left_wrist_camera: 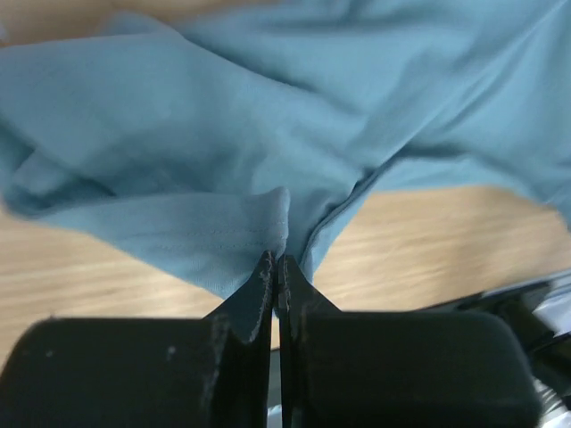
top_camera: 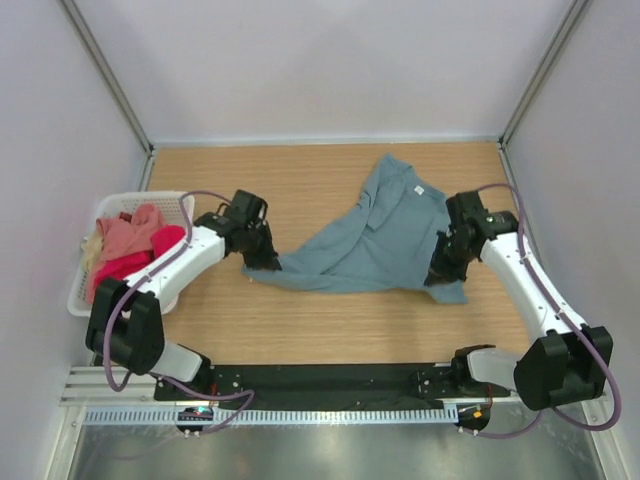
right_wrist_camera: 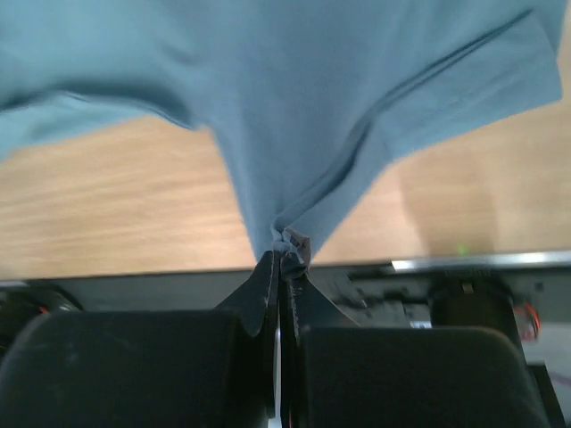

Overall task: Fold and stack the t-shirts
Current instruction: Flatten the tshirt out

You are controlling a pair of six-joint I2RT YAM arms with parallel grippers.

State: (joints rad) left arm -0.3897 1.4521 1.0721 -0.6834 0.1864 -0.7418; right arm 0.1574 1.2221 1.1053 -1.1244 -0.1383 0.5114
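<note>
While left claw [left_wrist_camera: 277,259] and right claw [right_wrist_camera: 283,245] clamp teal shirt [top_camera: 380,240], basket [top_camera: 76,295] seen only overhead

A light wooden table [top_camera: 300,180] is carrying two things. A grey-teal t-shirt [top_camera: 385,235] is lying crumpled across its middle and right part (collar end toward the far wall, a small white label showing there), with bare wood showing around it. A white slotted basket [top_camera: 78,297] is sitting at the table's left edge, apart from the shirt.
</note>
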